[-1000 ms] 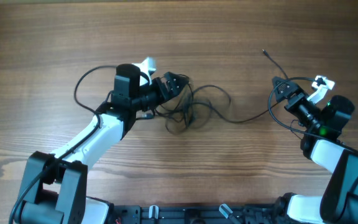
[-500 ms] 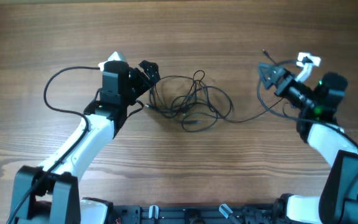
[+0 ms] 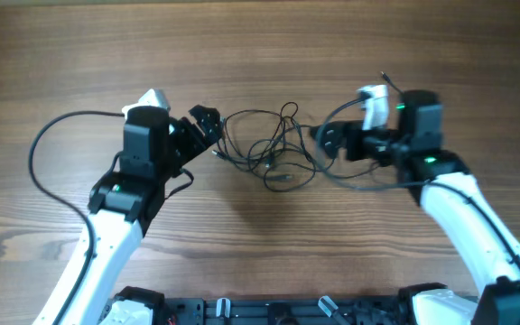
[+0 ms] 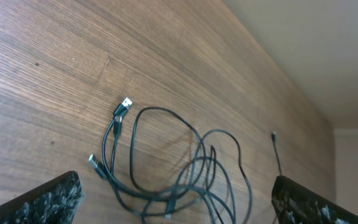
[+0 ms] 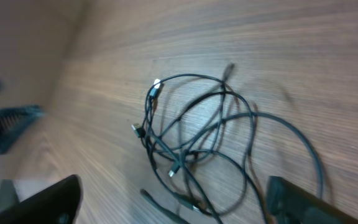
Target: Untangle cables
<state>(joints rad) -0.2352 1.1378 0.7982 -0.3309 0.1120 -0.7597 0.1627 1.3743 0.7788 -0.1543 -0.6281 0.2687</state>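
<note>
The cables [image 3: 273, 149] lie in a loose tangle at the middle of the table [image 3: 260, 45], between the two grippers. The left gripper [image 3: 208, 125] and right gripper [image 3: 326, 141] both have jaws spread wide, holding nothing

One tangled clump of thin black cables [image 3: 273, 149] is counted on one wooden table [image 3: 260, 45]. The number of separate cords cannot be determined. Two grippers are counted: left gripper [image 3: 204, 124] and right gripper [image 3: 329, 139].
</note>
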